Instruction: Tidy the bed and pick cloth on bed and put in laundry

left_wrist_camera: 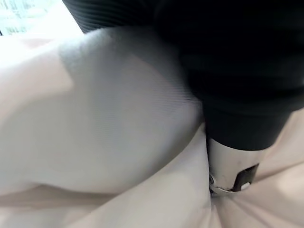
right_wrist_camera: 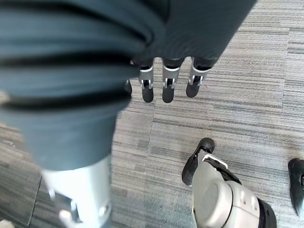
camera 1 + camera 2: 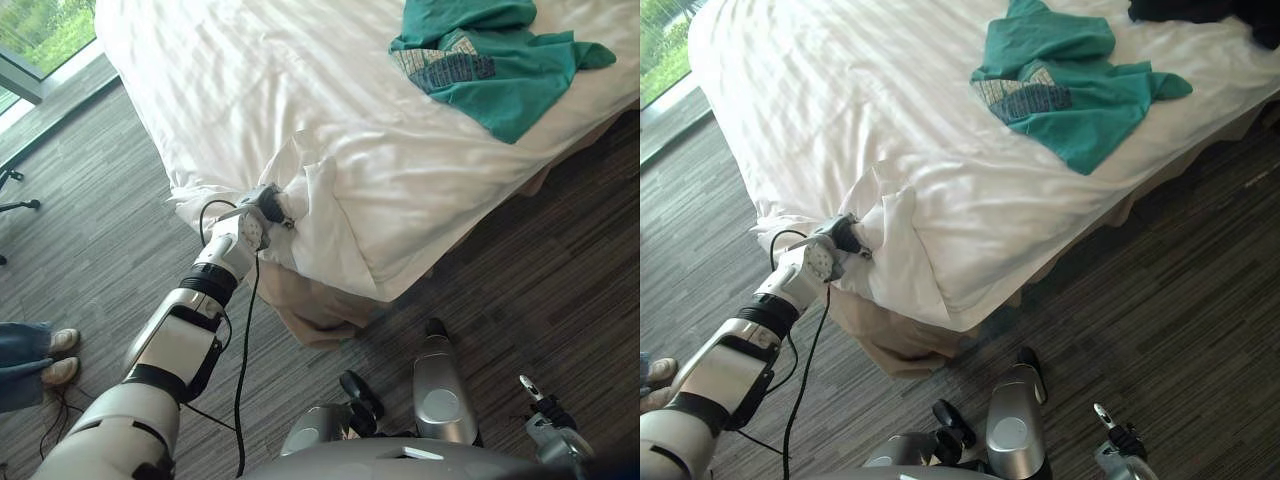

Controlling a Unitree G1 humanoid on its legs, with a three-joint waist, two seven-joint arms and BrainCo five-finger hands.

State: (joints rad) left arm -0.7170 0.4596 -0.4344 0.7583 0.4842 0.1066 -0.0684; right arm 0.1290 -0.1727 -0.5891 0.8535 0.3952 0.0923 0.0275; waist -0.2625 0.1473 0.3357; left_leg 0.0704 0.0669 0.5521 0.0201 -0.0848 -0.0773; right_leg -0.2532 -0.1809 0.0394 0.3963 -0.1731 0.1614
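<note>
A teal T-shirt [image 3: 490,70] lies crumpled on the white duvet [image 3: 250,80] near the bed's far right side. My left hand [image 3: 262,205] is at the bed's near corner, shut on a bunched fold of the duvet [image 1: 95,118]; its thumb [image 1: 232,166] presses into the cloth and the other fingers are buried in the folds. My right hand [image 2: 164,85] hangs low over the floor at my right side, open and holding nothing. A dark cloth [image 3: 1210,12] lies at the bed's far right edge.
A beige bed skirt [image 3: 310,310] hangs under the gripped corner. A person's shoes [image 3: 55,355] stand on the grey striped carpet to my left. A window [image 3: 40,30] runs along the far left.
</note>
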